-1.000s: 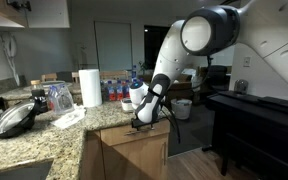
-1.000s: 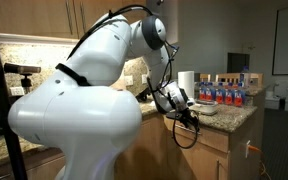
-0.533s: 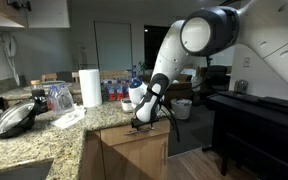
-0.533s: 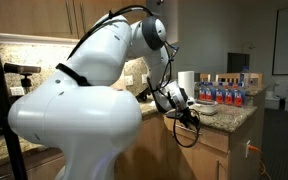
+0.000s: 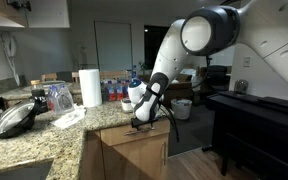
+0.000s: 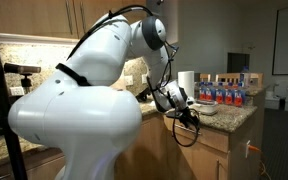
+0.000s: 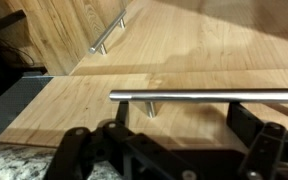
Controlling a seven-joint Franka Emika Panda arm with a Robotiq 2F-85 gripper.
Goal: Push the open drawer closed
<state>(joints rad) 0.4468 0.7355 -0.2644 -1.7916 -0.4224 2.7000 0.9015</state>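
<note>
The drawer's light-brown wooden front [image 7: 174, 50] fills the wrist view, with its slim metal bar handle [image 7: 204, 96] running across just above my fingers. My gripper [image 7: 184, 128] is open, one dark finger on each side below the bar, holding nothing. In both exterior views the gripper [image 5: 142, 122] [image 6: 187, 113] sits at the top edge of the drawer front [image 5: 134, 142], just under the granite counter edge. The drawer's inside and its white tray are hidden.
The granite counter [image 5: 54, 140] holds a paper towel roll [image 5: 89, 87], a black pan [image 5: 14, 118] and water bottles [image 5: 114, 90] [image 6: 224, 92]. A second bar handle [image 7: 106, 35] shows on a neighbouring cabinet front. Dark furniture [image 5: 259, 115] stands beside the cabinet.
</note>
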